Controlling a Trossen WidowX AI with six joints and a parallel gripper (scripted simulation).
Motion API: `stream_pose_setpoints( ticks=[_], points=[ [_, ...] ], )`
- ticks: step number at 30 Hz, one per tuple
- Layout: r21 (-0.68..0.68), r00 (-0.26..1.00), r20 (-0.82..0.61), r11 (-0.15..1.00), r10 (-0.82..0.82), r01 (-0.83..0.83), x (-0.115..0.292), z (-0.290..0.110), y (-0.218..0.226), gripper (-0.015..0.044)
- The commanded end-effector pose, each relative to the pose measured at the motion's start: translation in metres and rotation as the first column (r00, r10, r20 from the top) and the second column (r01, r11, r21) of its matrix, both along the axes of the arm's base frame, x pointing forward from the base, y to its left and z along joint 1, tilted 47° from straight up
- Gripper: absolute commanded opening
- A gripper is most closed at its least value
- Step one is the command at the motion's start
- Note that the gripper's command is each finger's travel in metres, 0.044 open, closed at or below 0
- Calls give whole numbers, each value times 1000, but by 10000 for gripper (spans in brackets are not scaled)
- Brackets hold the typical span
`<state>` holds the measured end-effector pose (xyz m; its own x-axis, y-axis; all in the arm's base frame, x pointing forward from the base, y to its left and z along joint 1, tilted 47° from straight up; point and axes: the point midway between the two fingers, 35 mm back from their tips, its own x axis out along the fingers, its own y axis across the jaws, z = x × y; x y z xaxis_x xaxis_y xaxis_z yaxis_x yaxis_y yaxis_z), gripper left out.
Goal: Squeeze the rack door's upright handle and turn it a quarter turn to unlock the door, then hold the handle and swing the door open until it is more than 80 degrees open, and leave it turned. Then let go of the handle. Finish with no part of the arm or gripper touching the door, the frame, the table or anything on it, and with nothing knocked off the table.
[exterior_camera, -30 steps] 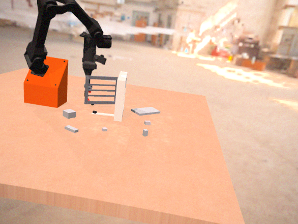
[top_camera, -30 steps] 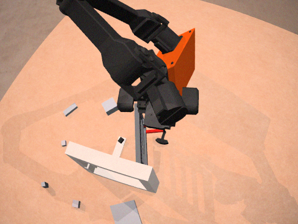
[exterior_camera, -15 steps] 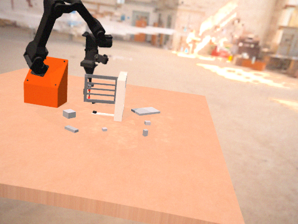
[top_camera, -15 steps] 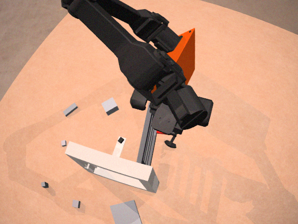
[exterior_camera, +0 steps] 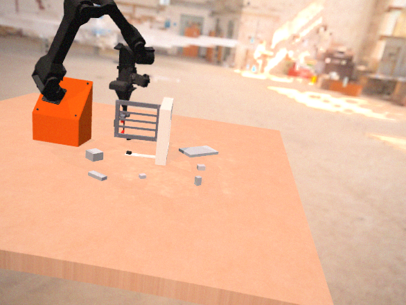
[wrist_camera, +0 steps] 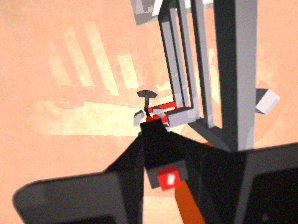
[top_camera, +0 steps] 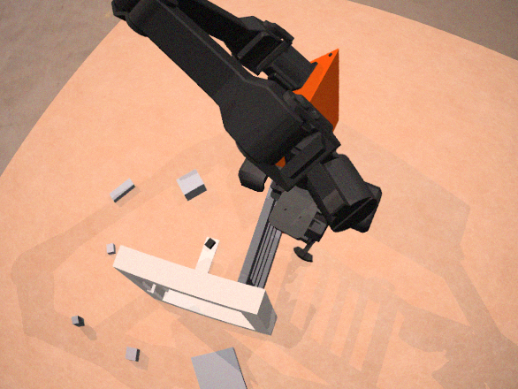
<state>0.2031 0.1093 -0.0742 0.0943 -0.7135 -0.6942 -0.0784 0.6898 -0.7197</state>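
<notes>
The grey barred door (top_camera: 256, 247) (exterior_camera: 138, 137) (wrist_camera: 240, 75) stands swung out from the white frame (top_camera: 190, 283) (exterior_camera: 164, 132), at roughly a right angle; the exact angle cannot be told. My gripper (exterior_camera: 123, 121) (wrist_camera: 155, 137) points down at the door's free edge and is shut on the handle. The fingers hide most of the handle. Red parts (exterior_camera: 122, 132) (wrist_camera: 167, 105) show at the fingertips, beside the door. A dark disc on a short stem (top_camera: 303, 254) (wrist_camera: 146, 94) shows just beyond them. In the top view the wrist hides the fingertips.
A white strip (top_camera: 204, 261) with a black block (top_camera: 209, 243) (exterior_camera: 129, 152) runs out from the frame's foot. Several small grey blocks lie around, including a larger one (top_camera: 192, 185) (exterior_camera: 94, 154). A flat grey plate (top_camera: 218, 369) (exterior_camera: 199, 151) lies behind the frame. The orange base (exterior_camera: 62, 118) stands near the gripper.
</notes>
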Motion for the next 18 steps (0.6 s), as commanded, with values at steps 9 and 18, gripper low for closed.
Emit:
stream_pose_setpoints(
  ticks=[9, 18],
  points=[
    [1, 1000, 12, 1000, -12, 12, 0, 0, 0, 115],
    [1, 1000, 12, 1000, -12, 12, 0, 1, 1, 282]
  ],
)
